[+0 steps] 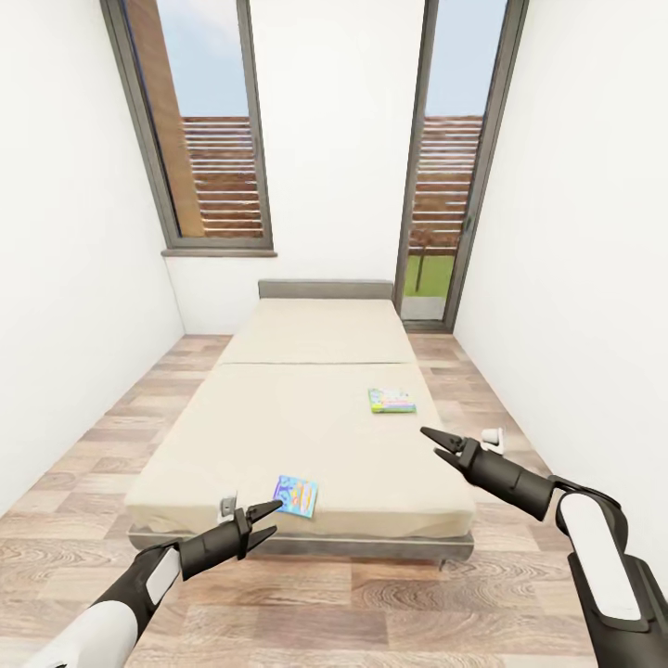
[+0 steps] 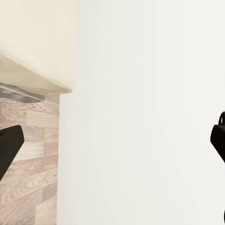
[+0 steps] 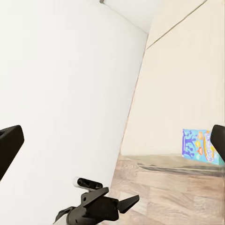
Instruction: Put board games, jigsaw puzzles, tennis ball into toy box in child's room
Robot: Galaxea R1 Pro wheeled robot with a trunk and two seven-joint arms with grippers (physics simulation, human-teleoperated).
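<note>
Room: a narrow white-walled bedroom with a wood-plank floor [image 1: 306,603], a tall window [image 1: 199,130] at the far left and a glazed door [image 1: 455,158] at the far right, both looking out on slatted wooden fencing.

Bed: the bed [image 1: 306,417], beige mattress on a dark grey frame with a grey headboard, runs lengthwise down the middle of the head view, its foot end nearest the robot.

Blue board game: a mostly blue board game [image 1: 296,495] lies flat on the mattress close to the foot edge, left of centre, just beyond the left claw's tips.

Green board game: a green and white board game [image 1: 391,401] lies flat farther up the mattress toward its right side, well apart from the blue one.

Left gripper: the left gripper [image 1: 266,521] hangs at the foot of the bed, fingers spread, holding nothing.

Right gripper: the right gripper [image 1: 435,443] is raised over the bed's right front corner, pointing toward the mattress; its fingers are spread wide open and empty.

Right wrist view: the blue box shows on the mattress edge, with the left gripper [image 3: 126,202] below it over the floor.
</note>
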